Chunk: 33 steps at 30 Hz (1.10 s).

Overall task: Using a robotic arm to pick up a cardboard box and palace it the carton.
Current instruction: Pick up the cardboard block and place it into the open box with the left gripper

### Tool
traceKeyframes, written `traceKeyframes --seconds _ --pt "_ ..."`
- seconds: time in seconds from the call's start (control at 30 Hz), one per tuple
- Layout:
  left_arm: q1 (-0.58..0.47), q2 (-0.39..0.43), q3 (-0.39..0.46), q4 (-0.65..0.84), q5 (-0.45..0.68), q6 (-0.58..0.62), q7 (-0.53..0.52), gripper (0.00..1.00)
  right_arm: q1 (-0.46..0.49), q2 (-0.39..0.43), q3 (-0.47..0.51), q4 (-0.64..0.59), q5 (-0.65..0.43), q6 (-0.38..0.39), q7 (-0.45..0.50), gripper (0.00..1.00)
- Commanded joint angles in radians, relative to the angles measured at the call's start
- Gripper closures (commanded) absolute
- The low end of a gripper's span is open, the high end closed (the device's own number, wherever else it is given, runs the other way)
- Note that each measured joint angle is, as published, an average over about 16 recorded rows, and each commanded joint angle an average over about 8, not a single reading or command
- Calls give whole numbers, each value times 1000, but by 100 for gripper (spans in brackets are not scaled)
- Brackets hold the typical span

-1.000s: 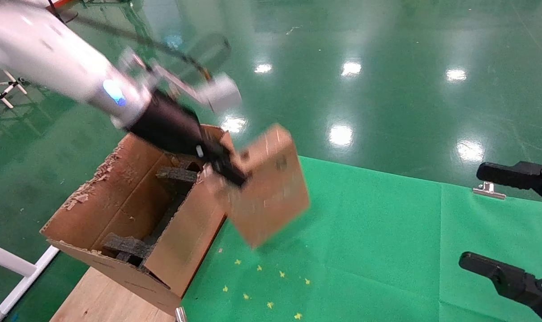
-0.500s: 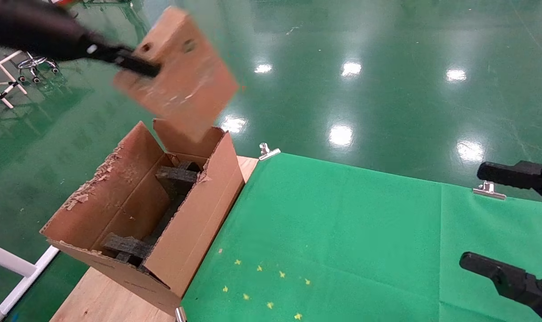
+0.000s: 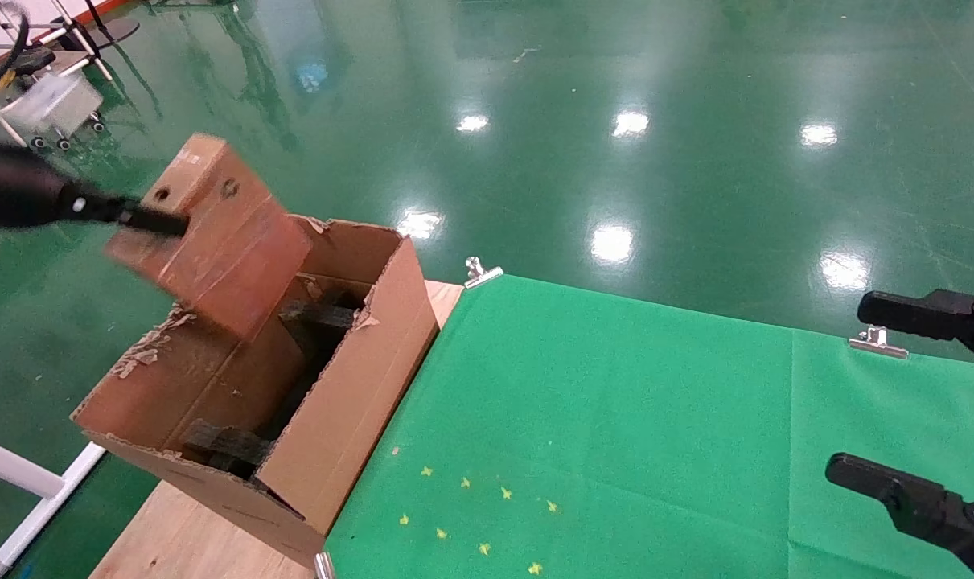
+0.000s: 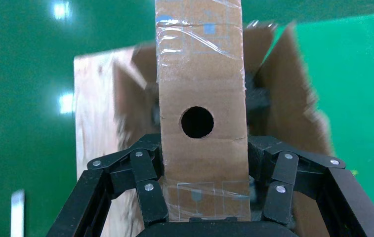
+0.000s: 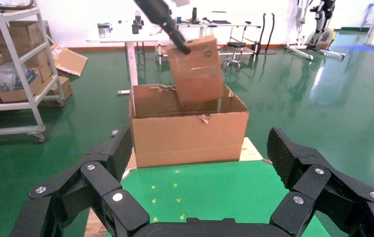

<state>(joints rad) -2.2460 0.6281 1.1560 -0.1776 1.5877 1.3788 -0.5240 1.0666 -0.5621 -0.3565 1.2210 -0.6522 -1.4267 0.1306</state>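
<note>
One small taped brown cardboard box [image 3: 213,237] hangs tilted above the far end of our large torn-flapped brown carton [image 3: 350,402], clamped in our black left gripper [image 4: 204,190], while our right gripper [image 5: 202,163] waits spread apart over the green worktop [image 3: 615,418].

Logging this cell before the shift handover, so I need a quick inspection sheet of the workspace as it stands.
Surface: green cloth over a wooden table, clipped at its far edge.
Job's things: cardboard box tilted, partly over the carton; dark foam inside.
Clutter: small yellow marks on the cloth.
Grippers: left gripper shut on the cardboard box; right gripper open, parked off to the right side.
Cables: a black cable loops at the top left of the head view.
Surroundings: glossy green floor, shelving, tables.
</note>
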Motion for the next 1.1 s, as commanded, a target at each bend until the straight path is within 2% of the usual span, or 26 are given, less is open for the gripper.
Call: traceKeyframes --seconds 0.03,0.5,1.1 --pt "12 -9 0 29 -1 -6 18 100 0 0 0 0 0 0 0 0" --pt "153 -28 -26 157 -44 -102 95 100 0 0 0 0 0 0 0 0" --pt "290 -4 -47 200 -74 -257 87 100 0 0 0 0 0 0 0 0"
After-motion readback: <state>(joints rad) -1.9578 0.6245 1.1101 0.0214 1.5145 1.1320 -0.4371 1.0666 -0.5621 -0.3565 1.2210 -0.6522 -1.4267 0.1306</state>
